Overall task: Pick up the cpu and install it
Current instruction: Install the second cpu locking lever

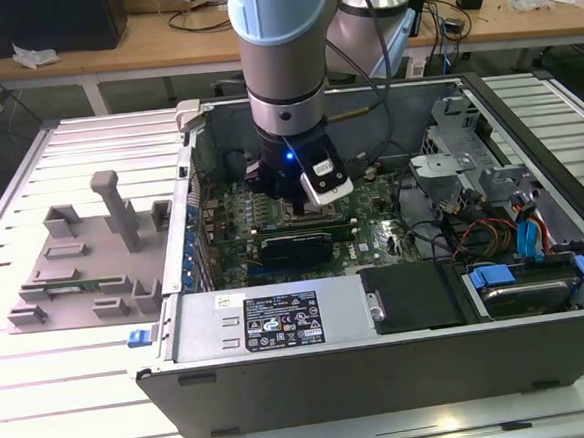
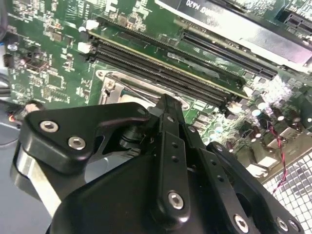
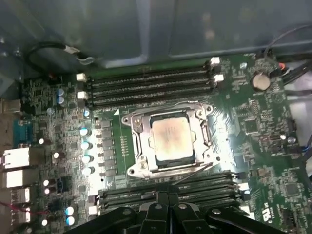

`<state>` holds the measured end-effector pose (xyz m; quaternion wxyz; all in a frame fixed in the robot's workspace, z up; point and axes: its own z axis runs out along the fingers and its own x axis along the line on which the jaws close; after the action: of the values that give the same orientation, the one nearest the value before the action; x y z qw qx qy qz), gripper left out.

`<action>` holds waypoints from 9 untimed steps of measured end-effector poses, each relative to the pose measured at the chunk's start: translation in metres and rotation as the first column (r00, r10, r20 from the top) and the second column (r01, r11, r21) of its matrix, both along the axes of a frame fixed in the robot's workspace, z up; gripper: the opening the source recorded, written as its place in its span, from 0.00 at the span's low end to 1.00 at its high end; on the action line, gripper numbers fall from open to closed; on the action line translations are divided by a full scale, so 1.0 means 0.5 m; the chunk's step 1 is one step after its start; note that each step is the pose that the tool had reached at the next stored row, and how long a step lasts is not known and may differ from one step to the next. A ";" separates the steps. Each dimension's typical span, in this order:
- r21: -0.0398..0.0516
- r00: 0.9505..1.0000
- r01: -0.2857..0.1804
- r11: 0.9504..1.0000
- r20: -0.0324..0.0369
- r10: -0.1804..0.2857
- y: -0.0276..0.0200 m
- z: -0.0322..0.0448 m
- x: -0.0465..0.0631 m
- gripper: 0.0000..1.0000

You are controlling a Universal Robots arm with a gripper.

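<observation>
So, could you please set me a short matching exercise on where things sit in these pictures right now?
Things:
1. cpu
2. gripper
3. grey fixture plate
4. blue-tabbed drive

Places:
A. outside the case, on the exterior view's left
B. inside the metal-framed socket on the motherboard
C. case corner on the exterior view's right
D. just above the memory slots beside the socket

Pairs: 1-B, 2-D, 3-A, 4-C

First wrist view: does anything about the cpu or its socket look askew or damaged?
Nothing stands out. The cpu lies flat and square inside the metal-framed socket, with no visible damage.
</observation>
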<state>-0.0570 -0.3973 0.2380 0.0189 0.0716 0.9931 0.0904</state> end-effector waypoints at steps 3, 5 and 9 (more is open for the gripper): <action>0.000 1.000 -0.003 1.000 -0.015 0.003 0.0000 -0.006 0.003 0.11; 0.001 1.000 -0.010 1.000 -0.029 0.010 0.0000 -0.008 0.006 0.11; 0.011 0.998 -0.039 0.999 -0.041 0.039 0.0000 -0.010 0.008 0.11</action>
<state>-0.0527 -0.3973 0.2332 -0.0036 0.0541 0.9941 0.0944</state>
